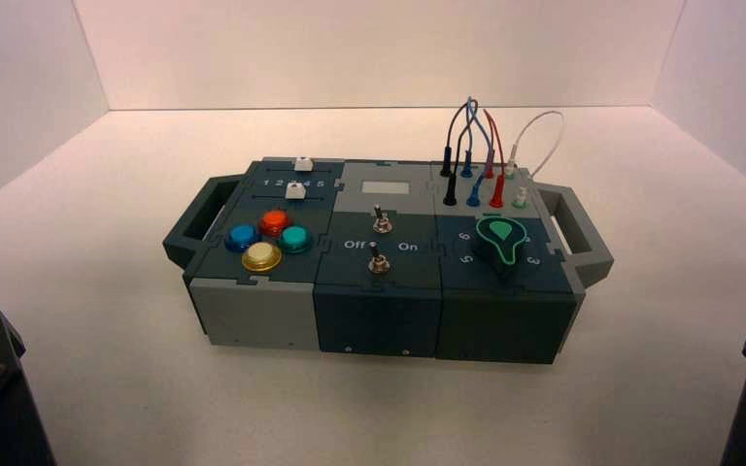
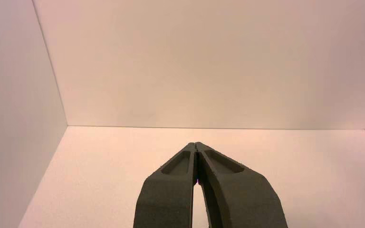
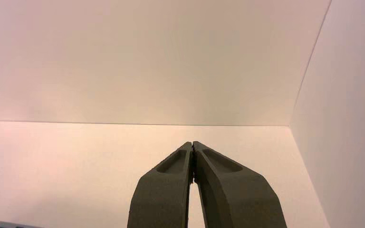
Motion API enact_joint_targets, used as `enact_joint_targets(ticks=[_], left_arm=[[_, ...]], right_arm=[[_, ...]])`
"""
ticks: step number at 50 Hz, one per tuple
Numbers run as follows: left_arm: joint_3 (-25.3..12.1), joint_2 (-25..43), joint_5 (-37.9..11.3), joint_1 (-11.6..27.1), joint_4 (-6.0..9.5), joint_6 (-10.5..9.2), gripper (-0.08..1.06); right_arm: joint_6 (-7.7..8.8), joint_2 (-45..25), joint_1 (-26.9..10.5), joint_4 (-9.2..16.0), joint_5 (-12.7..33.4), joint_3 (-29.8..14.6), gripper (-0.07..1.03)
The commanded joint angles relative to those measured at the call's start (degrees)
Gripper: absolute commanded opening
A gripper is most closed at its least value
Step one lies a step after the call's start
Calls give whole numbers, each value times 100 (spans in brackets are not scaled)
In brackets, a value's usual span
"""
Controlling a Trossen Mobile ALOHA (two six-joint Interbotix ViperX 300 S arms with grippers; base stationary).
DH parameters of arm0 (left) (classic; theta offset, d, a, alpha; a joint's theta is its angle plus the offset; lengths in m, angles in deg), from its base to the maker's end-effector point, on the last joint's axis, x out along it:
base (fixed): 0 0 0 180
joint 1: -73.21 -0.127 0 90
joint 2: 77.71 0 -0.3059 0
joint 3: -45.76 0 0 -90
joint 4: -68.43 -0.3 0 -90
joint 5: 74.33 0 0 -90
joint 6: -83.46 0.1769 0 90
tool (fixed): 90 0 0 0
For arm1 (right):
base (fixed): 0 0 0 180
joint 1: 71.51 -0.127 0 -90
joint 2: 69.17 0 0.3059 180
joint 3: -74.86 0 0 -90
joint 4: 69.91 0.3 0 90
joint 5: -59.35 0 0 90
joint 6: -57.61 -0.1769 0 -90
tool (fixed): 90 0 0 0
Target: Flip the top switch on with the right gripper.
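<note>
R grip clenched, nothing in it, short of the box and off to its R side; top switch well apart, ahead and to L of jaws. Risk: coming in low, tips could clip knob or lower switch en route. L grip parked, L of box.

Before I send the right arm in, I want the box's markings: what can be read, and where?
White marks between the two white sliders: too small to quote surely.
White words on the middle panel, near the bottom switch: likewise.
White marks around the green-outlined knob: likewise.
Neither wrist view shows lettering.
</note>
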Motion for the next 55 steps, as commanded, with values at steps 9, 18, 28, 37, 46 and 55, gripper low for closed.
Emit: enact_joint_targets(ticks=[9, 18, 28, 37, 46, 55], left_arm=[[-88, 26, 0, -26, -9, 26, -3], [-105, 62, -211, -9, -9, 18, -3], [-378, 413, -1283, 334, 9, 9, -3], [-404, 729, -2320, 668, 97, -88, -3], [-396, 1037, -2892, 826, 132, -185, -3], [-343, 1441, -3261, 932, 308, -352, -3]], right_arm=[[-9, -44, 0, 26, -26, -123, -2], [-26, -53, -53, 79, -26, -123, -2], [-53, -123, -545, 114, 229, -132, -2], [-105, -457, -1274, 176, 870, -396, -2], [-149, -870, -1986, 606, 1397, -615, -2], [-158, -1292, -2874, 1072, 1547, -642, -2]])
